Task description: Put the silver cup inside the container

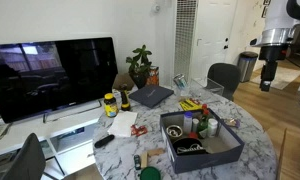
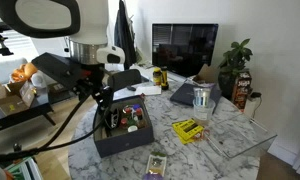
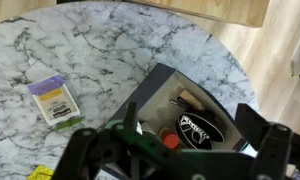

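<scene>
Busy scene on the marble table (image 1: 248,122). A yellow-lidded jar (image 1: 110,103) stands out on the left, and a dark lid (image 1: 152,96) lies further back towards the plant (image 1: 140,62). A yellow packet (image 3: 55,100) lies flat on the stone. The container (image 1: 205,153) sits at the near side and it's crowded: bottles, a dark ring and black bits cover much of its floor.

The claw (image 3: 180,160) hangs over that box. In the wrist view its fingers (image 3: 90,150) are spread wide with nothing between them.

And the silver cup (image 2: 201,98)? In an exterior view it stands upright on the table, just beside the lid. It's well apart from the box to its left, with the yellow packet lying between the two. It's small, pale and straight-sided, mouth up. It's too small here to make out more.
</scene>
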Robot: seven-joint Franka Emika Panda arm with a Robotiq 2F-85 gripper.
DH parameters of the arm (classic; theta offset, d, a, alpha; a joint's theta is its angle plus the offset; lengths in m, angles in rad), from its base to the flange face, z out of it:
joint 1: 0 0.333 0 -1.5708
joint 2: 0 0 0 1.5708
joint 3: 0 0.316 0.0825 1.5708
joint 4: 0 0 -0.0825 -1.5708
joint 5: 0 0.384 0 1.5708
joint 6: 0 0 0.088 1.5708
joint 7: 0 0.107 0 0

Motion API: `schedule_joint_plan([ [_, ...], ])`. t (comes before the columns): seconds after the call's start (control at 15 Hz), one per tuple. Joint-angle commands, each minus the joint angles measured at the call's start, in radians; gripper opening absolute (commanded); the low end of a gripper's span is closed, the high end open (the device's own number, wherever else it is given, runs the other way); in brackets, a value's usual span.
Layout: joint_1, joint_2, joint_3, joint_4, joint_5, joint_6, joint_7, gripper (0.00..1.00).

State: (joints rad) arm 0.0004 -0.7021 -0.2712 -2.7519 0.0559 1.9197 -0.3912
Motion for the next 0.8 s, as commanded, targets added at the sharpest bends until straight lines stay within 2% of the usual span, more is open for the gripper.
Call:
schedule_joint_plan([
  [0.0, -0.016, 0.004, 0.016, -0.001, 0.01, -0.002, -0.009, 1.0],
  [0.2, -0.02, 0.013, 0.025, -0.003, 0.004, 0.007, 0.007, 1.0],
  [0.4, -0.015, 0.1, 0.067, 0.059, 0.093, 0.1, 0.179, 1.0],
  [0.53, -0.006, 0.179, 0.092, 0.133, 0.153, 0.183, 0.263, 1.0],
  [0.73, -0.023, 0.336, 0.12, 0.307, 0.201, 0.276, 0.384, 1.0],
])
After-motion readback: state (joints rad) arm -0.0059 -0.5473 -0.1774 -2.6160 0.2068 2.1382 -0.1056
